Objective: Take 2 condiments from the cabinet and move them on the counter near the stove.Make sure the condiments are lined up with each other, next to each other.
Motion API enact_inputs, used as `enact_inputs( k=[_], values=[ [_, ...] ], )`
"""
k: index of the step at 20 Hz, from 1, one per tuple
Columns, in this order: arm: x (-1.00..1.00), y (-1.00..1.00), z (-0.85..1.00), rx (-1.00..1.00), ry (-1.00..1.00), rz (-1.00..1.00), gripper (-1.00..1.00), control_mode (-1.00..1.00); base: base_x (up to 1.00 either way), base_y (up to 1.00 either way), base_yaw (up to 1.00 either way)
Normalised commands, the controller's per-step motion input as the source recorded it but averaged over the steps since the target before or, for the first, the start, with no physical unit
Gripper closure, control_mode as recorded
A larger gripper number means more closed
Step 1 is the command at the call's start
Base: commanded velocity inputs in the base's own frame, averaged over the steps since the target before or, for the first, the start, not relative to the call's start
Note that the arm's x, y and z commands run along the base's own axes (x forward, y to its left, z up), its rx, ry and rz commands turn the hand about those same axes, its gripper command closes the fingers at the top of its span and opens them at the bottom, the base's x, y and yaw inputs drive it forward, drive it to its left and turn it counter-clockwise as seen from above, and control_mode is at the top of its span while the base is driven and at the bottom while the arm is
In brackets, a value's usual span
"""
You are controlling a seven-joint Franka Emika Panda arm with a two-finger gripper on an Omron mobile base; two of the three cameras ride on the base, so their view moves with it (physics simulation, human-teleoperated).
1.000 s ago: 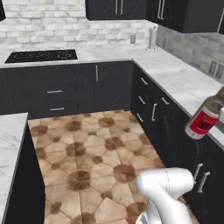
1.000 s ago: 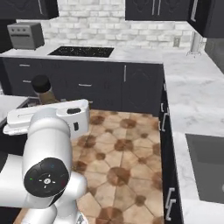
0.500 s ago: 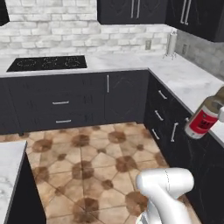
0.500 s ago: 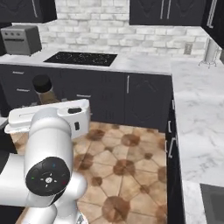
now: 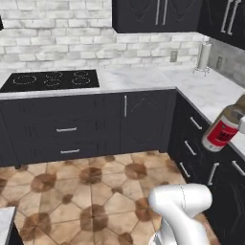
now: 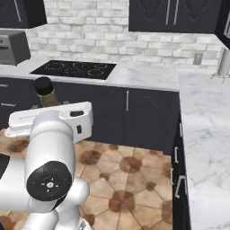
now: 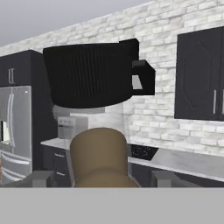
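1. One amber-brown bottle (image 5: 224,129), black-capped with a red label, hangs tilted at our 3 o'clock.
2. We see the gripper (image 7: 99,180) clamped on its body.
3. Stove (image 5: 51,79) sits at 11 o'clock on the counter (image 5: 139,76).

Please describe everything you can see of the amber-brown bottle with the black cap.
The amber-brown bottle has a ribbed black cap, a narrower brown neck below it, and a red label with small dark print around a pale band on its body. It looks like glossy glass or plastic. It is tilted, not upright, and it is carried in the air above the floor, at the right edge of the left base view. The gripper holds it, one finger on each side of the body. Nothing else touches it.
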Motion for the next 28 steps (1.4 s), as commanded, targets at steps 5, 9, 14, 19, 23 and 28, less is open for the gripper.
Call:
enact_inputs(
  k=[5,9,14,19,23,28],
  values=[
    [0.0,0.0,0.0,0.0,0.0,0.0,1.0,1.0,1.0,0.1,0.0],
    [0.0,0.0,0.0,0.0,0.0,0.0,1.0,1.0,0.99,0.25,0.0],
    [0.0,0.0,0.0,0.0,0.0,0.0,1.0,1.0,0.96,0.44,0.0],
    [0.0,0.0,0.0,0.0,0.0,0.0,1.0,1.0,0.96,0.45,-0.01],
    [0.0,0.0,0.0,0.0,0.0,0.0,1.0,1.0,0.99,0.26,0.0],
    [0.0,0.0,0.0,0.0,0.0,0.0,1.0,1.0,0.99,0.2,0.0]
  ],
)
